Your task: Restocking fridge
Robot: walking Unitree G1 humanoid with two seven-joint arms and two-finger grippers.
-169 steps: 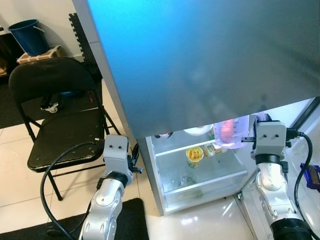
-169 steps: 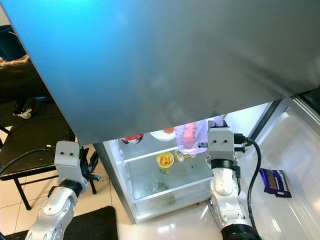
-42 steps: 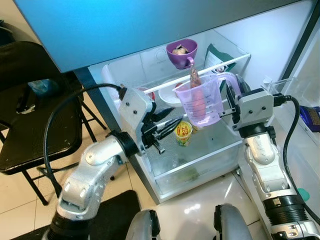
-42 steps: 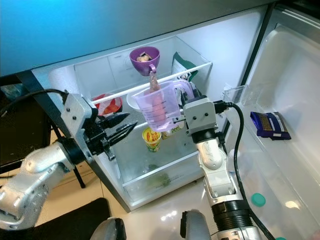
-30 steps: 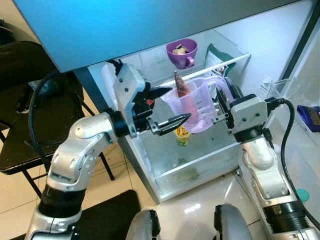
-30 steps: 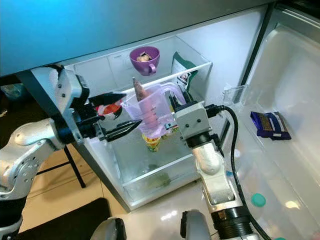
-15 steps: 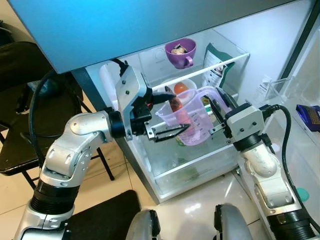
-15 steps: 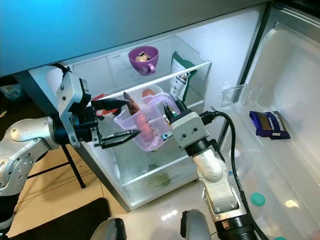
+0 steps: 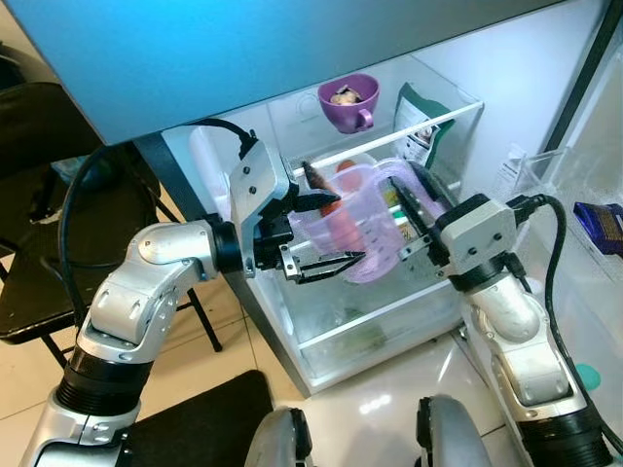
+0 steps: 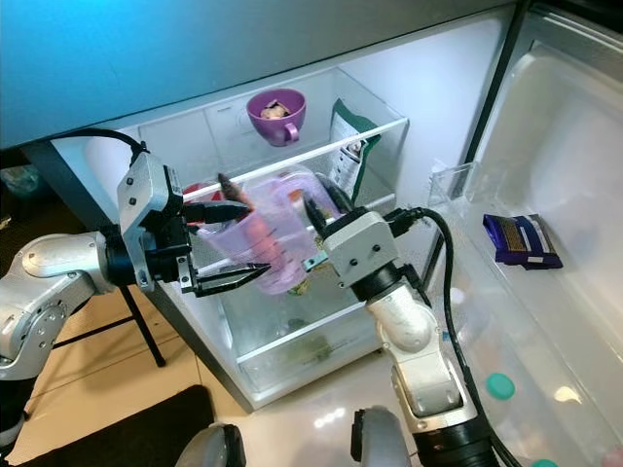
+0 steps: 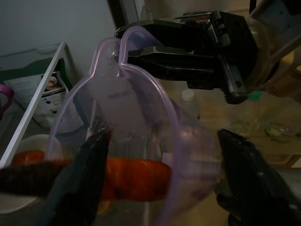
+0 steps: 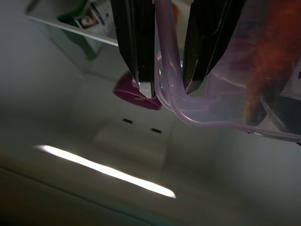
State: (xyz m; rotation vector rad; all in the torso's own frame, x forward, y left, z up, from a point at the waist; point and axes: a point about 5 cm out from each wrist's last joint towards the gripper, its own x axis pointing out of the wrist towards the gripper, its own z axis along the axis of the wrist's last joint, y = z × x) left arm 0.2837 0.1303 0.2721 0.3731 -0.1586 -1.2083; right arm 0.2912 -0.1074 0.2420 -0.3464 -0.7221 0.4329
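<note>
Right gripper (image 12: 162,70) is clamped on the handle of one clear measuring jug (image 9: 365,229), held tipped on its side before the open fridge (image 9: 458,107); left gripper (image 9: 326,233) is spread wide about the jug's mouth, where one carrot (image 11: 127,176) lies. Since half a second ago the jug has tilted further toward the left gripper. One purple cup (image 9: 348,100) sits on the upper shelf.

A clear purple jug (image 9: 362,220) hung tipped on its side before the open fridge (image 9: 428,170), mouth toward the robot's left, handle clamped in the right gripper (image 12: 162,70). An orange carrot (image 11: 131,178) with a dark tip lay inside, poking out past the rim.
</note>
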